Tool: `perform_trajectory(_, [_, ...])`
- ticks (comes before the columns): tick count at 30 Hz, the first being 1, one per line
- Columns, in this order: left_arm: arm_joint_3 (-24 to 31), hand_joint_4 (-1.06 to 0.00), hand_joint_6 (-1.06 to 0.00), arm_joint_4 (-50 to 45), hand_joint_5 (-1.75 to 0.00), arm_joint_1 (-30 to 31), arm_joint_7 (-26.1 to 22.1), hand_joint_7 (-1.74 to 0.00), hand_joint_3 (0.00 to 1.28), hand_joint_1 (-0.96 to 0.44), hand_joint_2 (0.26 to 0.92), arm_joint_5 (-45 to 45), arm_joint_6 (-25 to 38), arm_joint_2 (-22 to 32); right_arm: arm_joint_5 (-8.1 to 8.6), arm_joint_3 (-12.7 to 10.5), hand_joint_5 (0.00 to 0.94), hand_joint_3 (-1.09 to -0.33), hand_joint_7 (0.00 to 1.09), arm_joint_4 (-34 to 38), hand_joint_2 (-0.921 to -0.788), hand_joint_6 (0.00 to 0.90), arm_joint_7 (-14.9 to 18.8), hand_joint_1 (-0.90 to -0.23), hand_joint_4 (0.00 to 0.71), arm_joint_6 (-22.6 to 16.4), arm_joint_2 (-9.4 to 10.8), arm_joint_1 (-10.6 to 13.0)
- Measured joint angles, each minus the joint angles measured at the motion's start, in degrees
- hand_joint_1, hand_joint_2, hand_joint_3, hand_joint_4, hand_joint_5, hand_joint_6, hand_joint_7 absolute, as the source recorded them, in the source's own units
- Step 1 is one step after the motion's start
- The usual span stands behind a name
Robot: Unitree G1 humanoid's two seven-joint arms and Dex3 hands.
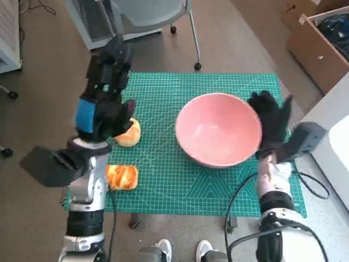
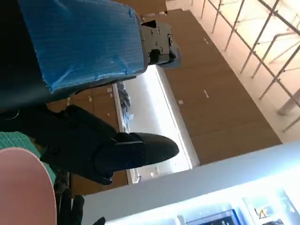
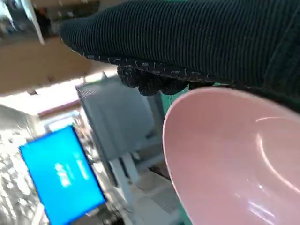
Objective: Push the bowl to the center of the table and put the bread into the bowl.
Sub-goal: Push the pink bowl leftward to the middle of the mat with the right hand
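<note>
Head view, near edge first: I see one bread piece (image 1: pixel 122 177), glazed orange, lying on the green cutting mat (image 1: pixel 163 180) just beside my left forearm. A second, paler bread roll (image 1: pixel 130 134) sits further in on the mat, at the thumb side of the left hand (image 1: pixel 103 103); whether they touch I cannot tell. That hand is raised, blue-taped back toward the camera, fingers pointing away from me over the far left part of the mat. It holds nothing; the left wrist view shows only its black fingers (image 2: pixel 117 150) extended against the room's ceiling, with a slice of pink bowl rim in the corner.

Pink bowl (image 1: pixel 218 129) stands upright on the mat, right of centre, nothing inside it. Right hand (image 1: pixel 271 123) in the black glove is spread flat against the bowl's outer right wall, gripping nothing. Right wrist view confirms the glove just outside the rim.

Beyond the table (image 1: pixel 240 218): a chair base (image 1: pixel 185 33) on the floor and a cardboard box (image 1: pixel 319 41) at far right.
</note>
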Motion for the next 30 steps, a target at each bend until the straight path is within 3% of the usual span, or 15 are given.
perform_trajectory(7, [0.25,0.00,0.00,-1.52,-0.19,1.91,0.99,-0.51,0.26,-0.55,0.915,0.30,0.14,0.40,-0.61,0.46,0.015,-0.848,0.25,0.00,-0.921,0.158,0.02,-0.583,0.194,0.48,1.70,-1.07])
perform_trajectory(15, [0.63,-0.01,0.00,-1.76,-0.19,2.69,2.05,-0.49,0.24,-0.57,0.921,0.68,0.13,0.88,-1.42,1.60,0.006,-0.912,0.26,-0.05,-0.921,0.139,0.07,-0.548,0.184,1.11,3.71,-2.95])
perform_trajectory(20, [0.75,-0.02,0.00,-1.76,-0.18,3.30,2.76,-0.49,0.24,-0.58,0.921,1.59,0.13,1.00,-2.78,2.91,0.004,-0.934,0.26,-0.13,-0.921,0.129,0.18,-0.540,0.184,1.30,4.68,-3.52])
perform_trajectory(30, [0.97,-0.02,0.00,-1.74,-0.15,3.69,3.30,-0.44,0.23,-0.59,0.921,2.32,-0.36,0.99,-3.39,3.77,0.008,-0.933,0.27,-0.29,-0.921,0.123,1.41,-0.523,0.197,1.34,4.09,-3.55])
